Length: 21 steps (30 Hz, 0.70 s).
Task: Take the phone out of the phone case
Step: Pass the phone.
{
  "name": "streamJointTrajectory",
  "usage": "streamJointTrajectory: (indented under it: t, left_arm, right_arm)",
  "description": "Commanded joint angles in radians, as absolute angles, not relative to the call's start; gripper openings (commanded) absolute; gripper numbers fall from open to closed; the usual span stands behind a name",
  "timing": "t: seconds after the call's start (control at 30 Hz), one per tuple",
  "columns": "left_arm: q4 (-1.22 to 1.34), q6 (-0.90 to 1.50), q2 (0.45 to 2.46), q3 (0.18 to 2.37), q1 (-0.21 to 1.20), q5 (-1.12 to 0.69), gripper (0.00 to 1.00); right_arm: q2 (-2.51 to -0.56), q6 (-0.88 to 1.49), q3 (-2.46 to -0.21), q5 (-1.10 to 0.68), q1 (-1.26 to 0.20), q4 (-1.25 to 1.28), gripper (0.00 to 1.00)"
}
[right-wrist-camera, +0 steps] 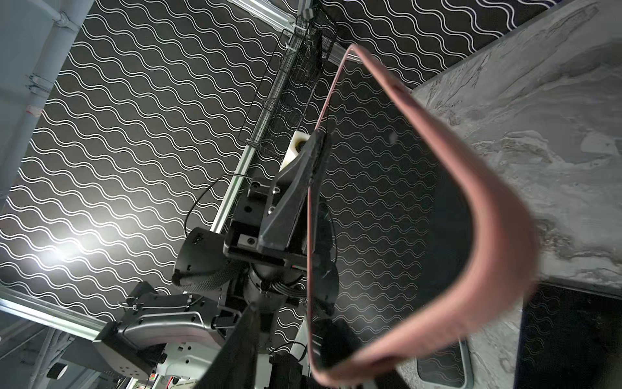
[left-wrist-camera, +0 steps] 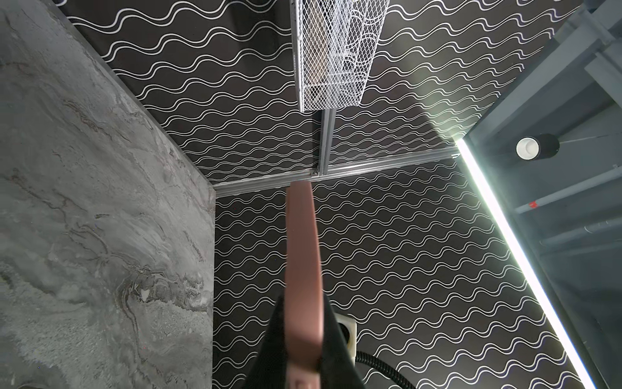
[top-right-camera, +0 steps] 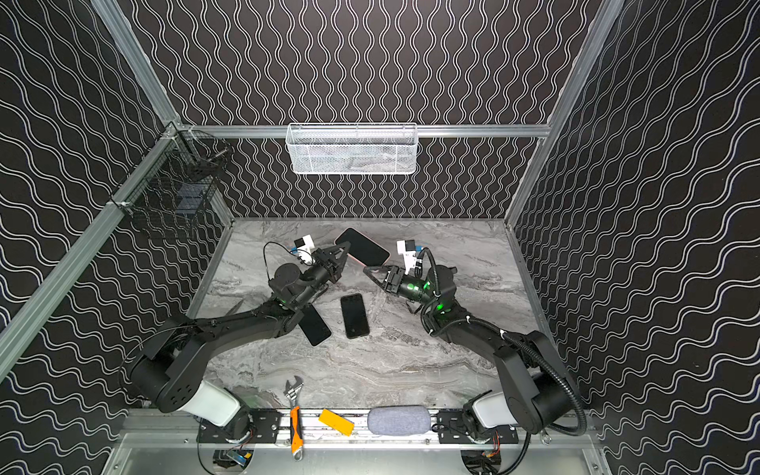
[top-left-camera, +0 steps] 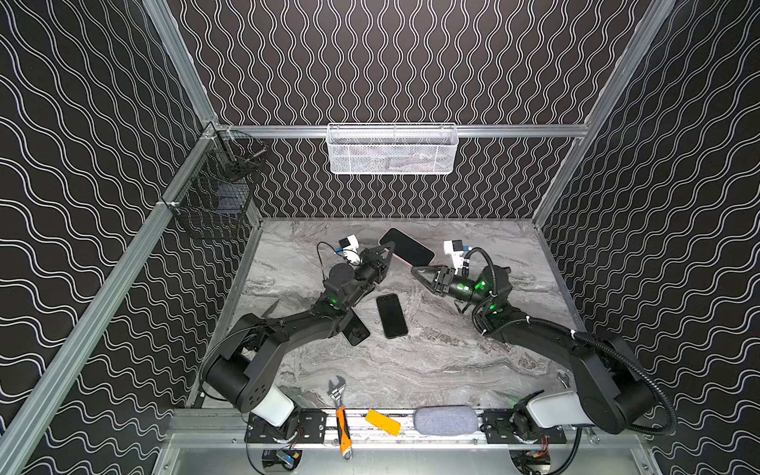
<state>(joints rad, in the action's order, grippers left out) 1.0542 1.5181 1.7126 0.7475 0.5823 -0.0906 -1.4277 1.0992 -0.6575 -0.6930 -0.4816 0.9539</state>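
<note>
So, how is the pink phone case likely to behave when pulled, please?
The pink phone case looks matte and rubbery, so it probably flexes and offers grip. Its rim hugs the glossy phone all round, so it will likely cling and need peeling.

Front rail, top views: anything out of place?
Yes. An orange-handled adjustable wrench lies across the front rail, head on the marble table, handle reaching past the rail's front edge. A yellow block and grey pouch also sit on the rail.
</note>
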Motion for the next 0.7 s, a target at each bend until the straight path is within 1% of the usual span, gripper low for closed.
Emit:
streamJointTrajectory:
  t: [0.0, 0.2, 0.5, 0.67]
  left_arm:
    - [1.123, 1.528, 1.718, 0.756, 0.584, -0.096, 0.00]
    - [1.123, 1.534, 1.718, 0.755, 0.586, -0.098, 0.00]
    - [1.123, 1.538, 1.714, 0.750, 0.586, -0.103, 0.00]
    - [1.123, 1.551, 1.712, 0.747, 0.586, -0.101, 0.00]
  right_arm:
    - [-1.430, 1.108, -0.658, -0.671, -0.485, 1.029, 0.37]
    - [-1.433, 1.101, -0.652, -0.655, -0.486, 1.027, 0.29]
    - [-1.437, 1.097, -0.638, -0.640, -0.486, 1.034, 0.21]
    - [-1.428, 1.073, -0.629, -0.621, -0.486, 1.009, 0.13]
